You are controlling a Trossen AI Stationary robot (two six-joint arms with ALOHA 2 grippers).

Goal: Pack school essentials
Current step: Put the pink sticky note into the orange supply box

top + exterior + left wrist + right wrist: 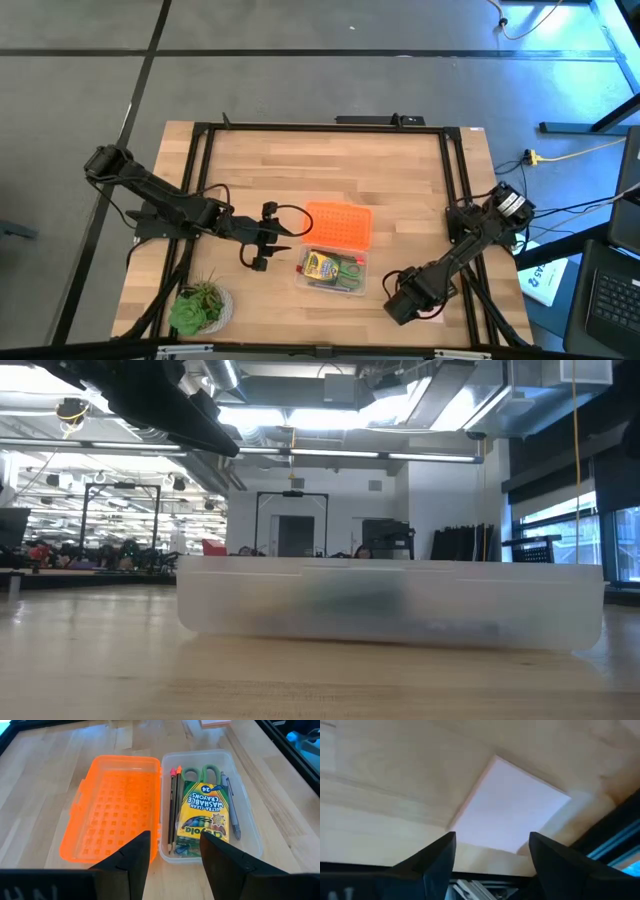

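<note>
**Note pad lying outside the case, right gripper poised over it**

You are looking at a case [333, 274] already holding most of the items. In the left wrist view the clear tray is carrying the two pencils [173, 807], the green-handled scissors [201, 773], the crayon box [206, 812] and the greyish-purple pen [230, 805], all lying with their long axes parallel to the tray's long side. The orange lid [114, 812] is lying hinged open flat beside the tray.

The pink note pad [510, 807] is sitting outside the case, on the bare wood near the table's dark frame rail. In the high view your right gripper [402, 300] is working at the lower right of the frame, well apart from the case, and the pad itself is partly hidden there beneath the arm. In the right wrist view the pad is lying directly ahead of the gripper, rotated so one corner is pointing toward the gap between the fingers [437, 860]. Those fingers are standing apart, holding nothing.

Your left gripper [262, 243] is waiting at centre left of the high view, just beside the lid, fingers parted and empty.

Judgement: the right arm is the nearer one; the pad's flatness and diagonal lie are calling for the jaws to straddle two opposite edges.
</note>
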